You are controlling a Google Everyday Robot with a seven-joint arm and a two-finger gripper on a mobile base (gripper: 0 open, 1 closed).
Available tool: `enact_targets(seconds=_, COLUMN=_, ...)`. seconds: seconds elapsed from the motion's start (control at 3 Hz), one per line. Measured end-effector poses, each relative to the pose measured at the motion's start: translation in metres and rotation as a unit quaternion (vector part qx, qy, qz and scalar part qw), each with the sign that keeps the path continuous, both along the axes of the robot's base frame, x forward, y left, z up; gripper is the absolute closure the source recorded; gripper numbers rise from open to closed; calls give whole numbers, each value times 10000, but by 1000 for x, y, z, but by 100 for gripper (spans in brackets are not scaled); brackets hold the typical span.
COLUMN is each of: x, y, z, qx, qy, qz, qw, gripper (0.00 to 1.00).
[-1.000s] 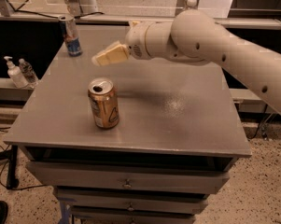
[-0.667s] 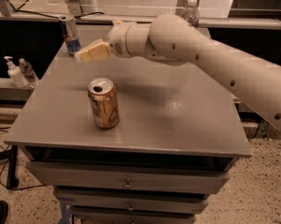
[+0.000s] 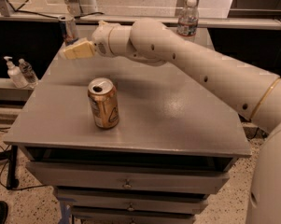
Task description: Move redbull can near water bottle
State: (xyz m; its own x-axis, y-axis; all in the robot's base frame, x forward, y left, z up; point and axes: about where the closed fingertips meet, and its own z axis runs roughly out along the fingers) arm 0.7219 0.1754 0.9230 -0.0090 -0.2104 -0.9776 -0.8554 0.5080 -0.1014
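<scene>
Desk: Swung left, has it?

Field: Yes. Over the past second the gripper [image 3: 77, 50] has travelled left across the bench [image 3: 177, 125], passing behind the gold can [image 3: 103, 102]. It now sits beyond that can and to its left, just in front of the redbull can [image 3: 67, 29].

Desk: Holding anything?

Field: Whether it is open or closed cannot be told from this angle, and no hold on the redbull can is visible. That can stands upright, far behind the gold can and to its left, at the back of the bench.

Desk: And the bottle?

Field: The bottle [image 3: 188, 17] stands far behind the gold can and to its right, well apart from the redbull can. The reach looks nearly done; the grasp and the carry rightward are judged still to come.
</scene>
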Motion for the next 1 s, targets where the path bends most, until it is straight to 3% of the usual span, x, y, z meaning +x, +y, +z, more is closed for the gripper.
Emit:
enact_targets(seconds=0.33, x=3, y=4, z=-2, qx=125, qy=-9, qz=-55, qw=9999, gripper=0)
enact_targets(seconds=1.0, x=38, y=33, z=-18, qx=284, qy=-140, qz=35, qw=9995, gripper=0)
